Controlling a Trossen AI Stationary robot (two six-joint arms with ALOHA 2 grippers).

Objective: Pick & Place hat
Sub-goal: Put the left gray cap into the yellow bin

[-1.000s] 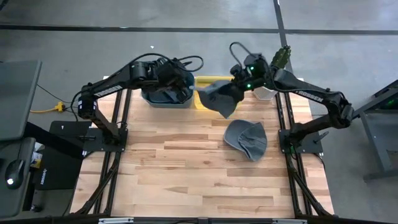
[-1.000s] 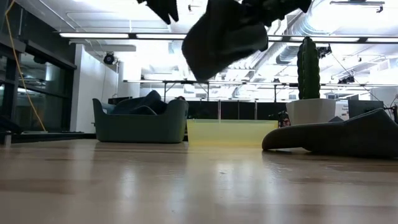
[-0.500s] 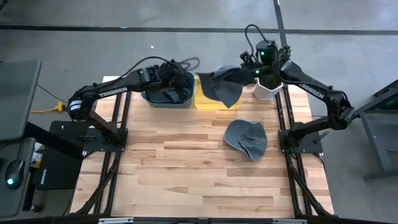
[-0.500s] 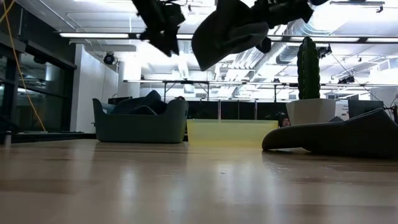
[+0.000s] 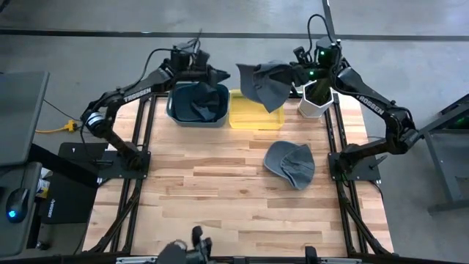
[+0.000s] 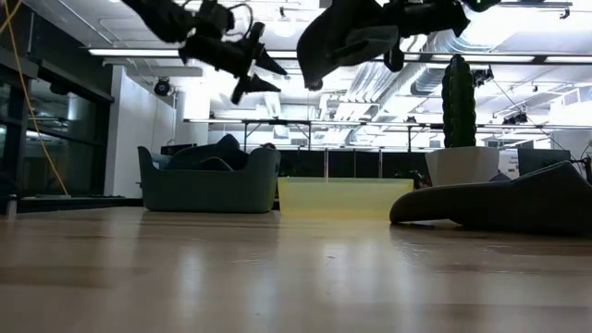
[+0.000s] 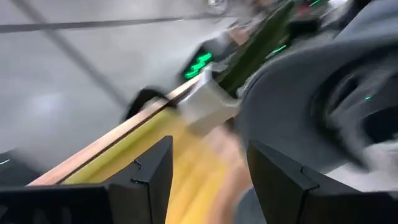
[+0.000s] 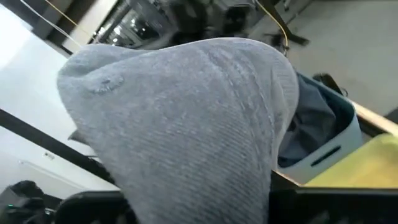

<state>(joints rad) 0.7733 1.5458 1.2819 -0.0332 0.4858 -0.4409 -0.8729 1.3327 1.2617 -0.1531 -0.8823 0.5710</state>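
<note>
A grey hat (image 5: 264, 82) hangs in the air above the far edge of the yellow tray (image 5: 256, 116), with my right gripper (image 5: 297, 72) shut on it. In the right wrist view the hat's ribbed crown (image 8: 186, 124) fills the picture and hides the fingers. My left gripper (image 5: 218, 74) is open with nothing between its fingers, and points about level toward the hat from over the blue bin's (image 5: 178, 114) far rim. The low view shows its spread fingers (image 6: 257, 72). A second grey hat (image 5: 289, 163) lies flat on the table. My right gripper holds the hat at its right-hand side (image 5: 287, 73), coming in about level from the table's right. The hat itself covers the fingers, so the exact part and kind of hold stay hidden. The hat hangs lifted clear, drooping to the left of and below the gripper (image 6: 347, 37).
The blue bin holds dark cloth items (image 5: 198, 103). A white pot (image 5: 314, 106) with a cactus (image 6: 459, 88) stands at the far right, just under my right arm. Bare wooden tabletop (image 5: 220, 198) spreads toward the near edge.
My right gripper has carried the hat toward the table's far edge and a little to the right, and the hat stays clear of the tray. My left gripper has swung from above the bin toward the far edge, sunk, and tipped from pointing down to about level, facing the hat.
</note>
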